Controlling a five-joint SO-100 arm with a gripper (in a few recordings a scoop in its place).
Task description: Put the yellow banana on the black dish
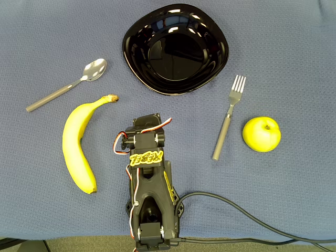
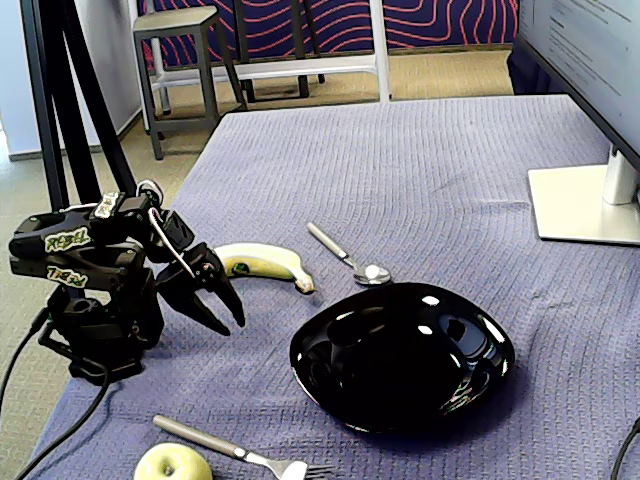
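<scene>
The yellow banana [image 1: 75,143] lies on the blue cloth at the left of the overhead view, its brown stem tip toward the black dish [image 1: 176,48]. The glossy dish sits empty at the top centre. In the fixed view the banana [image 2: 262,262] lies just behind my gripper [image 2: 230,323], and the dish [image 2: 400,355] is to the gripper's right. The gripper points down at the cloth with its fingertips a little apart and nothing between them. It touches neither the banana nor the dish. From above, the folded black arm [image 1: 149,173] covers the fingers.
A spoon [image 1: 68,86] lies left of the dish and a fork [image 1: 228,118] lies to its lower right. A yellow-green apple [image 1: 261,134] sits beside the fork. A black cable [image 1: 247,220] trails from the arm's base. A monitor stand [image 2: 585,205] rests at the right table edge.
</scene>
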